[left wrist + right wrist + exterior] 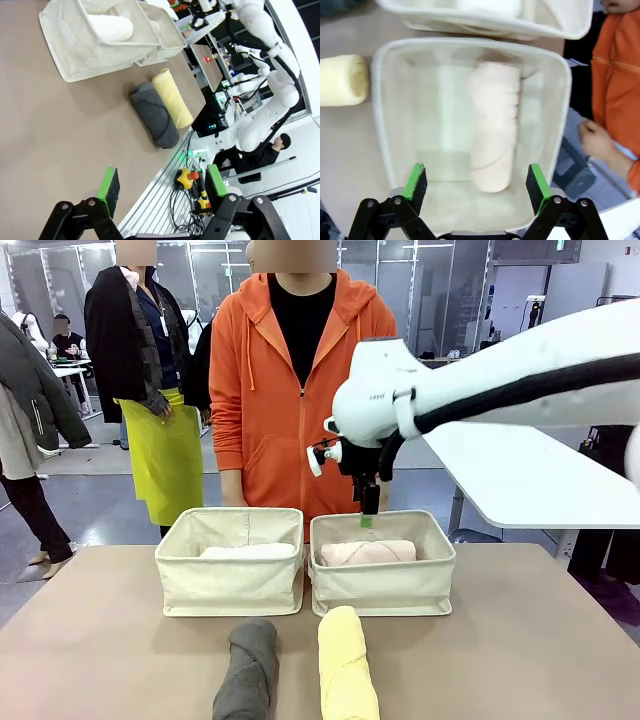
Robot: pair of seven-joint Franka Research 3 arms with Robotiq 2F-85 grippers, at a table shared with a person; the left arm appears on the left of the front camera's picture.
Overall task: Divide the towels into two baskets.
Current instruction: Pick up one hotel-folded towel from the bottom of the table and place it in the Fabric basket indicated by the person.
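Pale pink terry roll [492, 125] sits in your cream canvas basket [420, 125], right gripper [476, 175] wide open and empty. I'd go for the pale yellow terry roll [346, 670] next.

Baskets [232, 585]: cream canvas cloth, matt, soft walls.
Grey towel [248, 670], yellow towel [348, 680], at the near table edge: terry cloth, nappy, matt.
Pink towel [367, 552]: terry cloth, soft, matt.
Table [100, 640]: tan top, smooth, matt.
Right arm [520, 370]: white shell, smooth, semi-gloss plastic.
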